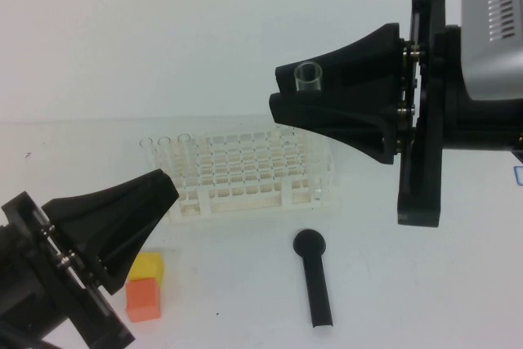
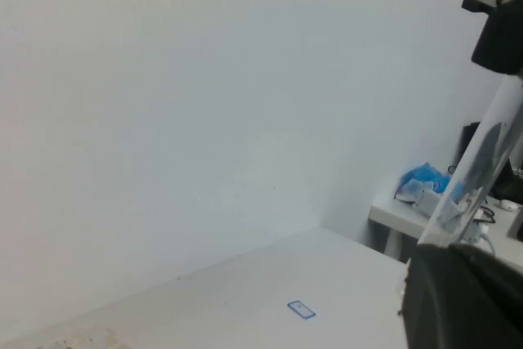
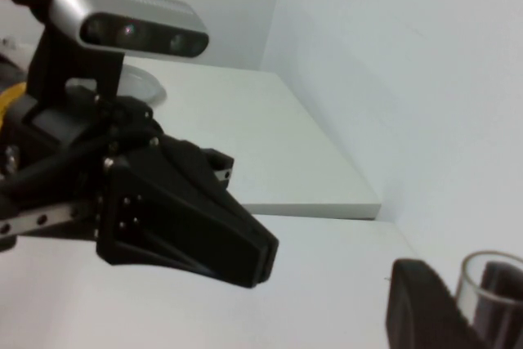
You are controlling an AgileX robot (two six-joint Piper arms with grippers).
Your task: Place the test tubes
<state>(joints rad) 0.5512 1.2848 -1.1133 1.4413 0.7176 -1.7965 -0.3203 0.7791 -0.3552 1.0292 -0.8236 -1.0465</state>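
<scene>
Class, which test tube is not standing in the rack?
The test tube clamped in the right gripper, raised above the rack; the other tubes stand at its left end. The left gripper, shut, hovers near the rack's front-left.

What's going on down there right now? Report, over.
Right tool raised high by rack, shut on tube. Left tool shut, empty, low by rack's left end. Nothing between tube and rack.

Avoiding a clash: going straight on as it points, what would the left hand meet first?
Probably the tube in the right hand, raised at right; the left hand, low left, aims over the rack. Depth unclear.
</scene>
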